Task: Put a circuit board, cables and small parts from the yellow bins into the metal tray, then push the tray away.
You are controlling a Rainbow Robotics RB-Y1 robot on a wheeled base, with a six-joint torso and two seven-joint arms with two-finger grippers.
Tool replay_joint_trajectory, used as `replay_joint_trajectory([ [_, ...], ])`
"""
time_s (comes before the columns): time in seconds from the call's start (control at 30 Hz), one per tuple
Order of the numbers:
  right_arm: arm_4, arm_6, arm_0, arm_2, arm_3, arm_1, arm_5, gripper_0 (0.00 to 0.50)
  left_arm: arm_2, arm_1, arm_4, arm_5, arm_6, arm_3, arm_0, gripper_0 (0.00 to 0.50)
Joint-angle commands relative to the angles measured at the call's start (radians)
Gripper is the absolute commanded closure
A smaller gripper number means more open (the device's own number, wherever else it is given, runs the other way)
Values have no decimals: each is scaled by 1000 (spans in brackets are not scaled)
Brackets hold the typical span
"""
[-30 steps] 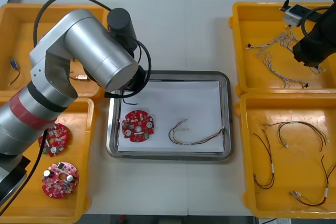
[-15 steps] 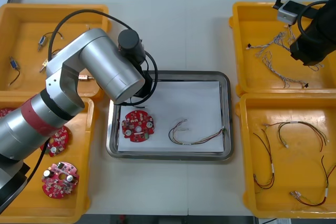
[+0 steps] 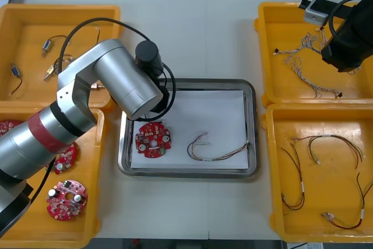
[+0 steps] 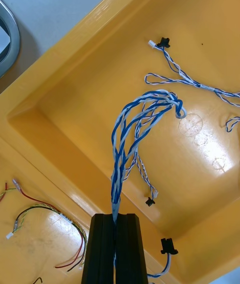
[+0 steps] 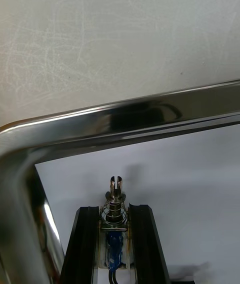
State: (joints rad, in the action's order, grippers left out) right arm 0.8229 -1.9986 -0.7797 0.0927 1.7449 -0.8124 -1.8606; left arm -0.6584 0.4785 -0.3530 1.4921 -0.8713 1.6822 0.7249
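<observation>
My left gripper (image 5: pixel 114 208) is shut on a small metal part (image 5: pixel 115 195) with a spring and a blue body. It hangs just inside the back left corner of the metal tray (image 5: pixel 130 119), over its white lining. In the front view the left arm (image 3: pixel 125 86) covers that corner of the tray (image 3: pixel 254 126). A red circuit board (image 3: pixel 153 140) and a thin multicoloured cable (image 3: pixel 217 151) lie in the tray. My right gripper (image 4: pixel 116 216) is shut on a twisted blue and white cable (image 4: pixel 142 119), lifted above the back right yellow bin (image 4: pixel 75 94).
More blue and white cables (image 3: pixel 303 62) lie in the back right bin (image 3: pixel 262 56). Red and yellow and black cables (image 3: pixel 326 150) are in the front right bin. Small metal parts (image 3: pixel 46 45) sit in the back left bin, and red boards (image 3: pixel 65 199) in the front left bin.
The left arm has moved down over the tray's back left corner. The right arm has risen slightly over the back right bin.
</observation>
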Motion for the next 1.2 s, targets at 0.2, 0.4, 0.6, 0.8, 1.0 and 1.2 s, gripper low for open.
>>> replay_joint_trajectory([
  [0.2,15,-28,-12,-30,38,1,-6,500,-20,-24,3,-30,48,-7,-9,500],
  [0.4,16,-26,-12,-30,38,1,-9,500,-20,-24,5,-30,48,-7,-7,276],
  [0.6,16,-26,-12,-30,38,1,-9,500,-18,-24,9,-35,38,-6,-4,69],
  [0.8,16,-26,-12,-30,38,1,-9,500,9,-21,-4,-27,26,-1,5,0],
  [1.0,16,-26,-12,-30,38,1,-9,500,68,-20,-69,40,14,16,41,0],
  [1.2,16,-26,-12,-30,38,1,-9,500,129,-3,-144,128,6,65,70,0],
])
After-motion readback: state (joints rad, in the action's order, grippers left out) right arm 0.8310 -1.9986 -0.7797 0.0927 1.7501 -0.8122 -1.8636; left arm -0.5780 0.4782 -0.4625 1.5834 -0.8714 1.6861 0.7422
